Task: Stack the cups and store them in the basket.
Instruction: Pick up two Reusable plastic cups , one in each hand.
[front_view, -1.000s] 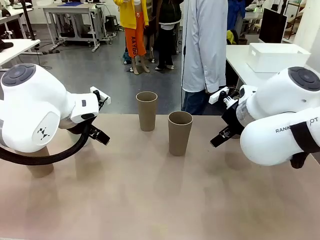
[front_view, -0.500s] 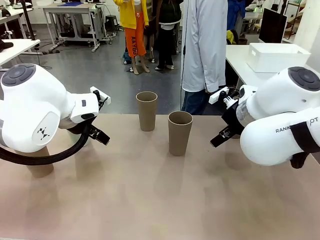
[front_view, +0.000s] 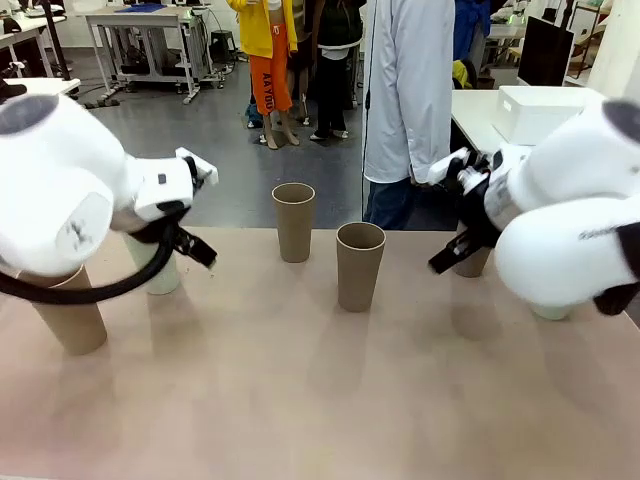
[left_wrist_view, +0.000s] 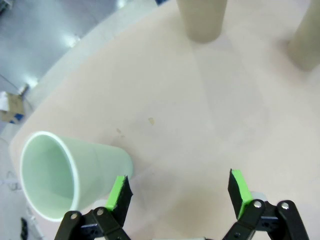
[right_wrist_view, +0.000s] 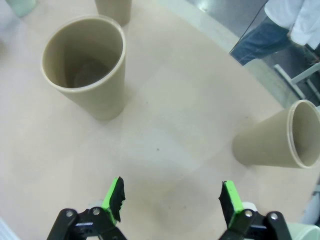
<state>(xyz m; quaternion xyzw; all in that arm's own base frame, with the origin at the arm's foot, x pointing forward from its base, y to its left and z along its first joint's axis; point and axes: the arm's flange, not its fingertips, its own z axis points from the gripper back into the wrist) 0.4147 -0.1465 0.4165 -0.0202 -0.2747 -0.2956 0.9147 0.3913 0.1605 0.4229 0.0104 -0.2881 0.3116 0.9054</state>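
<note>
Two brown cups (front_view: 294, 222) (front_view: 360, 265) stand upright mid-table. Another brown cup (front_view: 68, 310) and a mint cup (front_view: 155, 265) stand by the left arm. A brown cup (front_view: 472, 262) and a mint cup (front_view: 550, 312) peek out behind the right arm. My left gripper (left_wrist_view: 180, 192) hangs open over bare table, the mint cup (left_wrist_view: 65, 175) just outside its left finger. My right gripper (right_wrist_view: 172, 200) is open and holds nothing, above the table between two brown cups (right_wrist_view: 87, 67) (right_wrist_view: 275, 140). The white basket (front_view: 545, 112) sits on a separate table at the far right.
A person in a white coat (front_view: 410, 90) stands at the table's far edge. The near half of the tan table (front_view: 320, 400) is bare. More people and workbenches fill the room behind.
Both arms have lifted and are blurred with motion. The brown and mint cups at the left and the cups behind the right arm now show more.
</note>
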